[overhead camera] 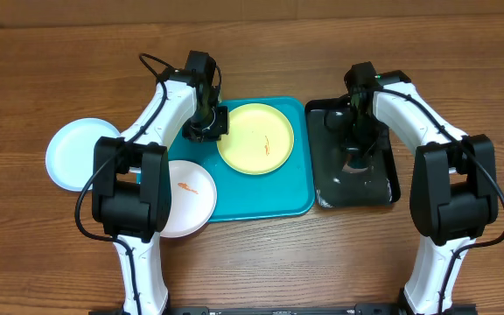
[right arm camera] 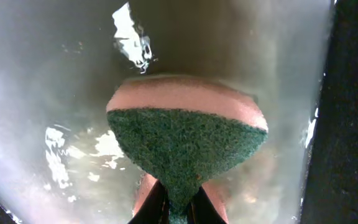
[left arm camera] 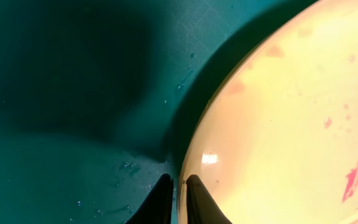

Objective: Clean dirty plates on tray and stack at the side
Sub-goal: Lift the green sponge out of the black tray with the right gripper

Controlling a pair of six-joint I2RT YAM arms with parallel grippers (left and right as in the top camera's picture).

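The yellow-green plate [overhead camera: 256, 138] lies on the turquoise tray [overhead camera: 274, 197] at its back right, with orange-red smears [left arm camera: 356, 174]. My left gripper [overhead camera: 206, 129] is slightly open at the plate's left rim [left arm camera: 182, 186], one finger on each side. The white plate [overhead camera: 186, 197] with an orange smear lies over the tray's front left edge. The pale blue plate [overhead camera: 73, 153] rests on the table to the left. My right gripper [overhead camera: 355, 144] is over the black tray [overhead camera: 383, 188], shut on a green and pink sponge [right arm camera: 185, 140] that presses on the wet tray floor.
The black tray holds shiny water [right arm camera: 79, 155]. Its dark raised rim [right arm camera: 347, 124] runs along the right of the right wrist view. Wooden table [overhead camera: 42, 70] surrounds both trays.
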